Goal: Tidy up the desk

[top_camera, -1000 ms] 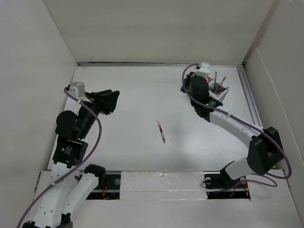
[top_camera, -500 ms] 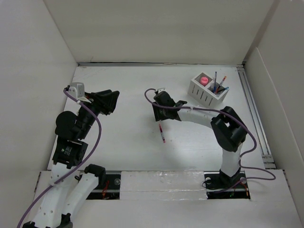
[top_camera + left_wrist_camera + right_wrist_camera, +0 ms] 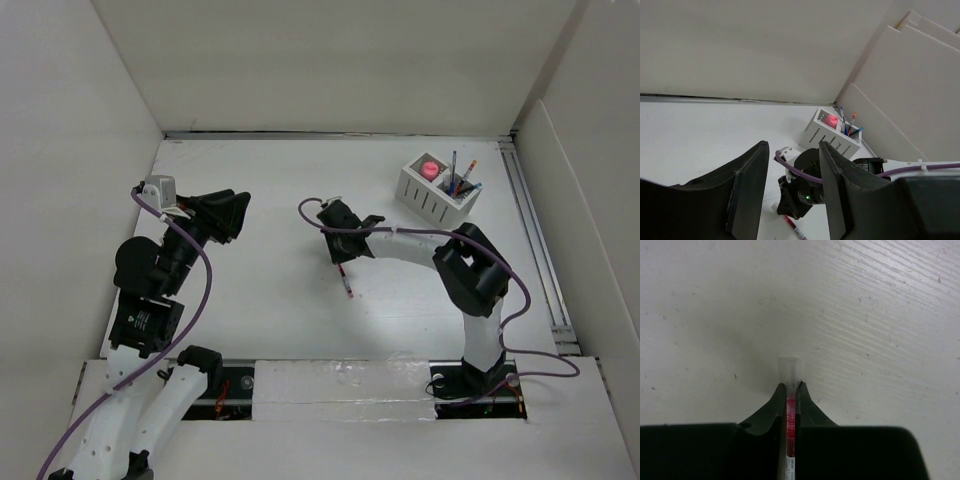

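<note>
Right fingers (image 3: 809, 405) are clenched on a slim red pen with a clear cap (image 3: 790, 371), at the centre of the flat white table (image 3: 260, 300), which fills the overhead frame between white walls (image 3: 60, 150). Left fingers (image 3: 747, 195) stand apart, empty, at centre-left. A white slotted organizer box (image 3: 438, 190) sits upper right.

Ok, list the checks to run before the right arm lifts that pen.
1. Right gripper closed on the pen: ok, pinched on both sides.
2. Grip centred along the pen: not ok, it holds near the clear-capped end.
3. Pen clear of the desk: cannot tell.
4. Way to the organizer free: ok, nothing lies between.
5. Left gripper out of the way: ok, open, empty, off to the left.
</note>
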`<move>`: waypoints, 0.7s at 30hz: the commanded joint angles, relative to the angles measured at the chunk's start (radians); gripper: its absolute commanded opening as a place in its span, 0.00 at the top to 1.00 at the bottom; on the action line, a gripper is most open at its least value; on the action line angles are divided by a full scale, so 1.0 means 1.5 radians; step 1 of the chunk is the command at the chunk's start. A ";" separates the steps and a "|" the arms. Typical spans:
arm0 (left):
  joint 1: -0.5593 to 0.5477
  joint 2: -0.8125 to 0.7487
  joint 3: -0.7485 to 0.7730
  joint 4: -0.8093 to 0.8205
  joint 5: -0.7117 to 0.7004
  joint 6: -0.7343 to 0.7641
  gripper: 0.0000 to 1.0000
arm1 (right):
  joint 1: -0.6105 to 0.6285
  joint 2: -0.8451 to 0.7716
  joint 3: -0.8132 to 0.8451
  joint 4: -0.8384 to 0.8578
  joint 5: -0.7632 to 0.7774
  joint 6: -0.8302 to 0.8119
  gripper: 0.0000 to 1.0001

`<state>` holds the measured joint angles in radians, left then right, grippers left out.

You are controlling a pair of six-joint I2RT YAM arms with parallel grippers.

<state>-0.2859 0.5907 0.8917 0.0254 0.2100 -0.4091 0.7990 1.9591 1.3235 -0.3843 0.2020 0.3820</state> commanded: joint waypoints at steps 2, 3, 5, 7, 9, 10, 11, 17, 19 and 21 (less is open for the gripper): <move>0.003 -0.008 -0.001 0.033 0.011 -0.004 0.60 | -0.014 -0.013 -0.020 0.031 -0.019 0.014 1.00; 0.003 -0.008 -0.001 0.033 0.010 -0.004 0.60 | -0.032 -0.036 -0.030 0.067 -0.021 0.018 1.00; 0.003 -0.004 0.000 0.030 0.010 -0.005 0.60 | -0.061 -0.120 -0.046 0.108 -0.029 0.024 1.00; 0.003 -0.002 -0.002 0.032 0.016 -0.006 0.60 | -0.119 -0.212 -0.057 0.157 -0.004 0.038 1.00; 0.003 -0.002 -0.003 0.036 0.020 -0.006 0.60 | -0.165 -0.274 -0.071 0.207 0.038 0.054 1.00; 0.003 -0.002 -0.003 0.035 0.018 -0.007 0.60 | -0.213 -0.303 -0.080 0.229 0.052 0.069 1.00; 0.003 -0.001 -0.002 0.033 0.020 -0.007 0.60 | -0.233 -0.366 -0.096 0.249 0.073 0.074 1.00; 0.003 -0.002 -0.002 0.034 0.019 -0.007 0.60 | -0.351 -0.458 -0.218 0.581 0.290 0.035 1.00; 0.003 -0.002 -0.003 0.036 0.020 -0.007 0.60 | -0.390 -0.417 -0.199 0.616 0.335 0.010 1.00; 0.003 -0.001 -0.003 0.036 0.018 -0.006 0.60 | -0.414 -0.383 -0.185 0.606 0.347 0.004 1.00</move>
<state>-0.2859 0.5922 0.8917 0.0257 0.2256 -0.4129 0.2264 1.2655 1.0431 0.4217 0.6067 0.4297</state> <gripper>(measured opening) 0.404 0.059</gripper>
